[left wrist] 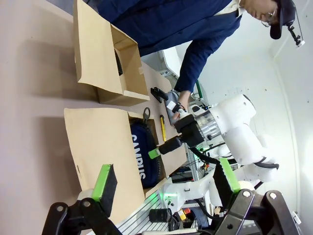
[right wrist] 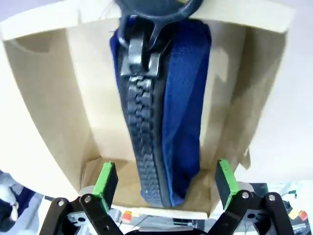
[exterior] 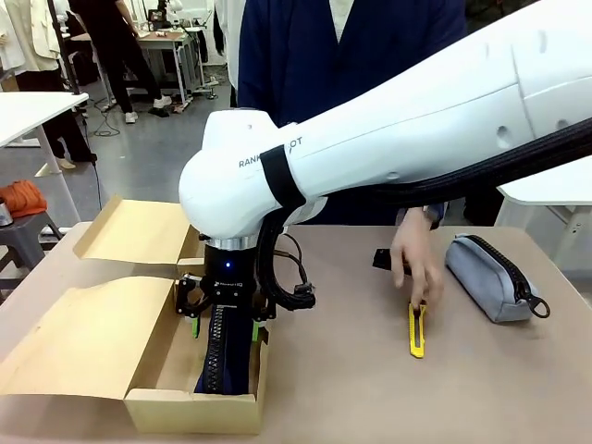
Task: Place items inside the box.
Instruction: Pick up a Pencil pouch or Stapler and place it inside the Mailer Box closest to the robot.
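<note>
The navy zip pencil pouch (exterior: 222,365) (right wrist: 166,122) lies lengthwise inside the open cardboard box (exterior: 190,409) (right wrist: 44,107). My right gripper (exterior: 226,329) (right wrist: 165,181) hangs open just above it, one green pad on each side and neither touching. The left gripper (left wrist: 166,181) is open and holds nothing, far from the box. A person's hand (exterior: 416,264) rests on the yellow-and-black utility knife (exterior: 417,331). Behind that hand peeks the black stapler (exterior: 382,259). To the right lies the grey zip pouch (exterior: 490,276). The white marker is out of view.
The box's flap spreads left over the table (exterior: 370,388). My right arm (exterior: 388,139) spans the table from the right. The person stands at the far edge.
</note>
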Robot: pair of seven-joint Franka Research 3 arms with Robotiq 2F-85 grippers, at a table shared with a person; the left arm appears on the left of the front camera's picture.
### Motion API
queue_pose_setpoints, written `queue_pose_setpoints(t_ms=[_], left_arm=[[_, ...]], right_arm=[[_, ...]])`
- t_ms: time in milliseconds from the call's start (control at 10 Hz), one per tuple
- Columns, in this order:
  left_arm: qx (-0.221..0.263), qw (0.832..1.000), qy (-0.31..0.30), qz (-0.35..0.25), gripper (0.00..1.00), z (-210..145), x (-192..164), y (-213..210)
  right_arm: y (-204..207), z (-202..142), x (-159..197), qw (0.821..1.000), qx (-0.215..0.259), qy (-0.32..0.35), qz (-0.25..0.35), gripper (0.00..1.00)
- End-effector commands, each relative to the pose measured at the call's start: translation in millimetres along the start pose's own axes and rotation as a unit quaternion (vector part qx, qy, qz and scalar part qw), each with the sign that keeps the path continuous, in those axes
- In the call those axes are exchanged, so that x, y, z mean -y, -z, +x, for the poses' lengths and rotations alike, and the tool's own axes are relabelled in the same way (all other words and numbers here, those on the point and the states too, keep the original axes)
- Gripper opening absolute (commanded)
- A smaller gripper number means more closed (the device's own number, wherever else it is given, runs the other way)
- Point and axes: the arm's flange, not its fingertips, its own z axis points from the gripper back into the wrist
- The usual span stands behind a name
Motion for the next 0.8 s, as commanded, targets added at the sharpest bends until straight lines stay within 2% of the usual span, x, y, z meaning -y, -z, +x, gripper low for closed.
queue_pose_setpoints(t_ms=[0, 200, 300, 700], left_arm=[[0.006, 1.0, 0.009, -0.01, 1.0, 0, 1, 1], [0.006, 1.0, 0.009, -0.01, 1.0, 0, 1, 1], [0.006, 1.0, 0.009, -0.01, 1.0, 0, 1, 1], [0.006, 1.0, 0.009, -0.01, 1.0, 0, 1, 1]], right_arm=[[-18, -42, 18, 0.999, 0.03, -0.033, 0.015, 1.0], [-24, -85, 16, 0.999, -0.034, 0.018, -0.008, 1.0], [-21, -37, 4, 1.0, 0.014, -0.017, 0.002, 1.0], [-21, -37, 4, 1.0, 0.014, -0.017, 0.002, 1.0]])
